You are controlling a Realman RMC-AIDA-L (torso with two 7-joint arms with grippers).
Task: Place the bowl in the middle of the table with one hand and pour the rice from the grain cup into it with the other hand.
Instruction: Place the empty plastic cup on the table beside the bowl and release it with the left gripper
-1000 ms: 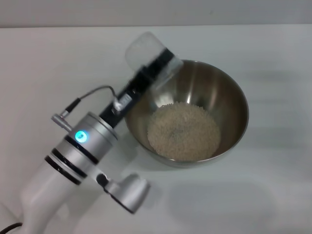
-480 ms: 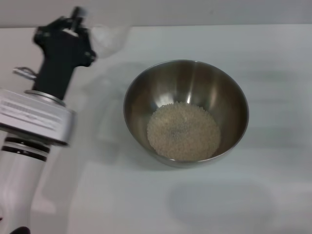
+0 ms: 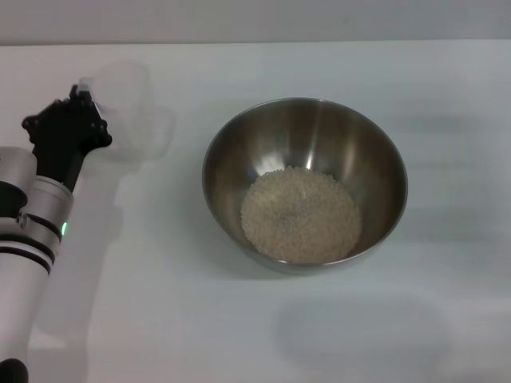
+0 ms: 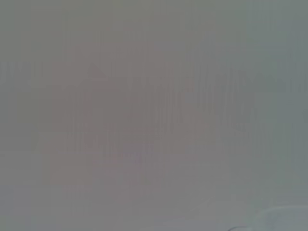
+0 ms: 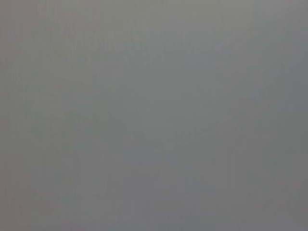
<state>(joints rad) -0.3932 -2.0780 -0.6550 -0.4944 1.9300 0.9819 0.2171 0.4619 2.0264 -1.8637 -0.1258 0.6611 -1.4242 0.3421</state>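
The steel bowl [image 3: 319, 128] stands in the middle of the white table [image 3: 415, 335] with a heap of pale rice [image 3: 301, 214] in its bottom. My left gripper [image 3: 85, 102] is at the far left of the head view, well to the left of the bowl. It is shut on the clear grain cup [image 3: 132, 112], which looks empty and sits close over the table. The right gripper is out of view. Both wrist views show only a plain grey blur.
My left arm [image 3: 32, 231] fills the lower left corner of the head view. The table's far edge [image 3: 319, 41] runs along the top of the view.
My left gripper has swung the cup away from the bowl's rim to the left and lowered it toward the table. The bowl and rice have not moved.
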